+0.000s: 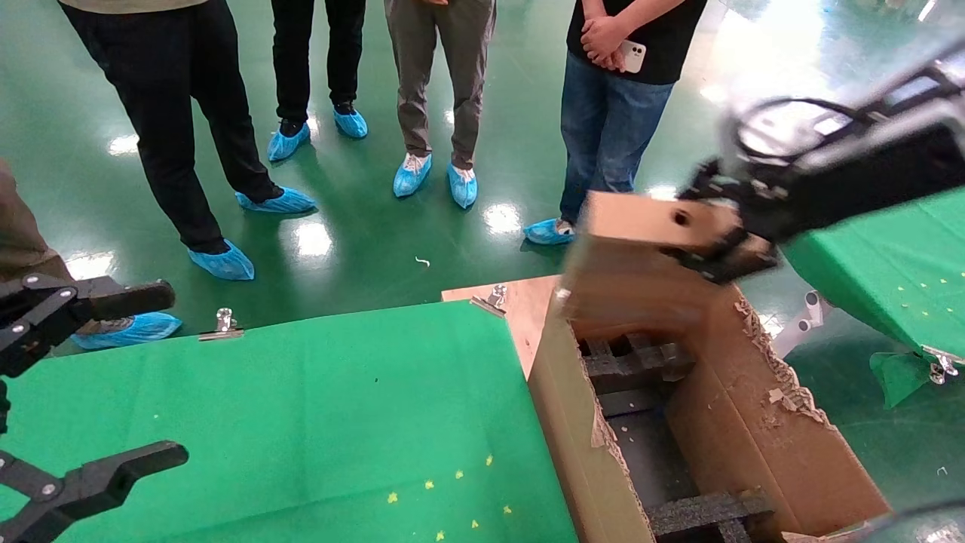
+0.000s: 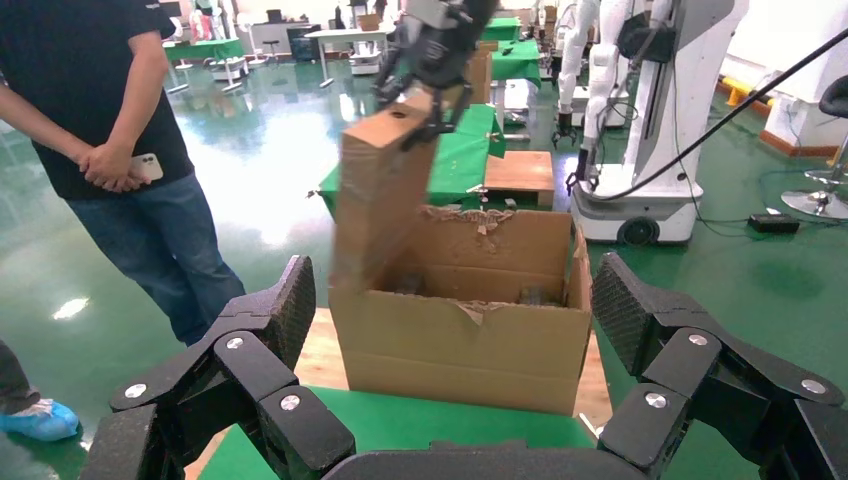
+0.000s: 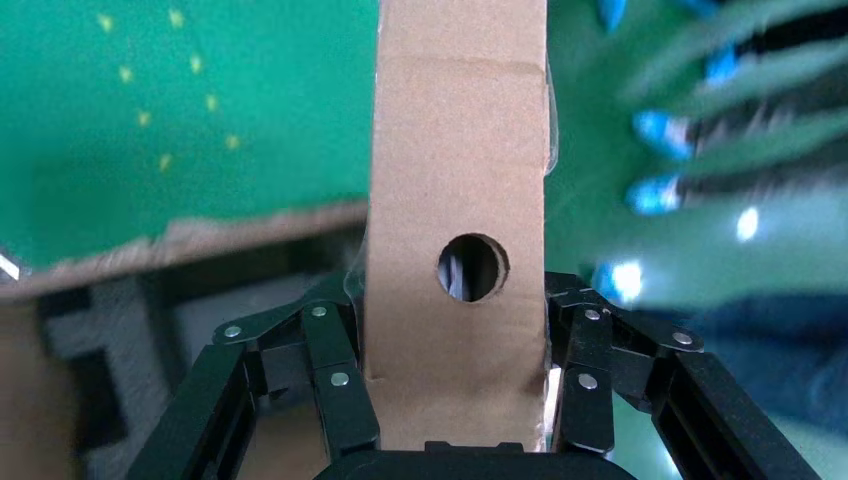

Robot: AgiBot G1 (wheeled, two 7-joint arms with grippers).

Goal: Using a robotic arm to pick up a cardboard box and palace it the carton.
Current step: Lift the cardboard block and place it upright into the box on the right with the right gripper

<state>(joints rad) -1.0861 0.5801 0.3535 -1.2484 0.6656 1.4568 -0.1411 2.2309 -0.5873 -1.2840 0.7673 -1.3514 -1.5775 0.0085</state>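
- Upper right of the head view: the right gripper point(image 1: 720, 253) is clamped on the cardboard box point(image 1: 641, 264), which hangs long-axis-down over the carton point(image 1: 754, 422)'s far end.
- The left gripper point(image 1: 90, 385), spread open, idles at lower left.
- The right wrist view best shows the box's round hole between the fingers point(image 3: 335, 385).

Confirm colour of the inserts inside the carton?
Black foam inserts inside the brown carton; the head view shows them best.
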